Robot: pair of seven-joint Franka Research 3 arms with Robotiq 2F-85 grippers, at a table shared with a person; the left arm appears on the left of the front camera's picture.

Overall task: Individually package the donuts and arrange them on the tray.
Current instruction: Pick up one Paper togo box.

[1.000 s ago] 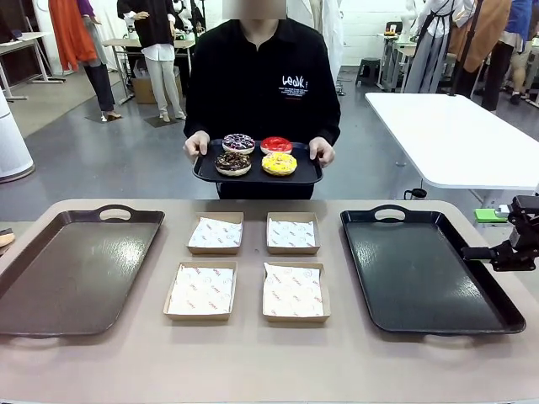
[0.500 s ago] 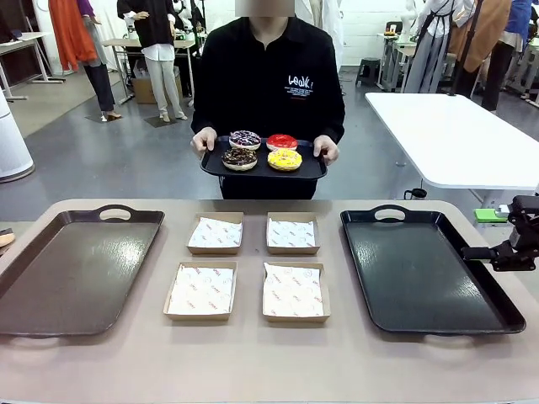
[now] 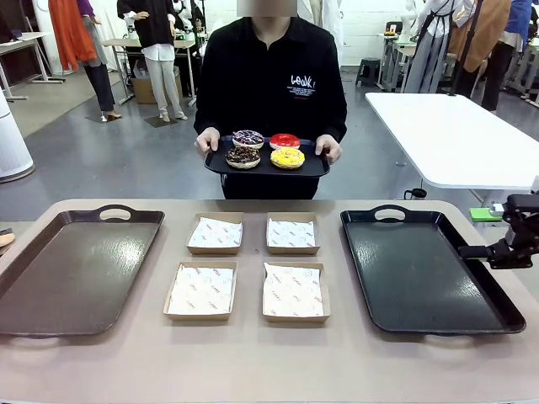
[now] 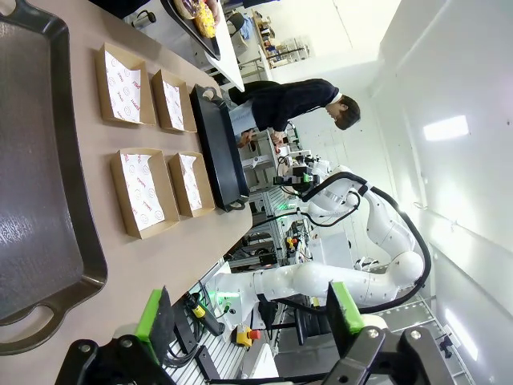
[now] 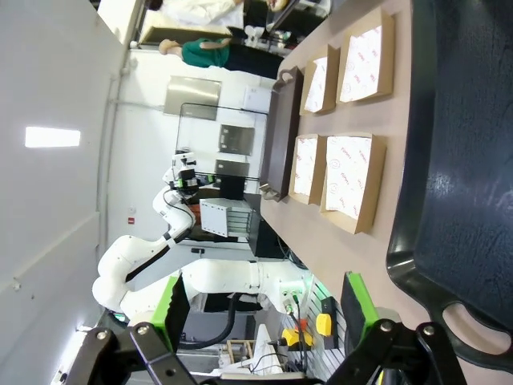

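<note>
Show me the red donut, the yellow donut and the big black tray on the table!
red donut (image 3: 279, 141), front view, its glossy red icing.
yellow donut (image 3: 282, 159), front view, its icing.
big black tray (image 3: 421, 269), front view, its bare floor.

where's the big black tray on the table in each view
front view: black tray, right side of the table.
left wrist view: black tray, edge-on, upper middle.
right wrist view: black tray, along the right edge.
shared landmark: brown tray, at the table's other end.
</note>
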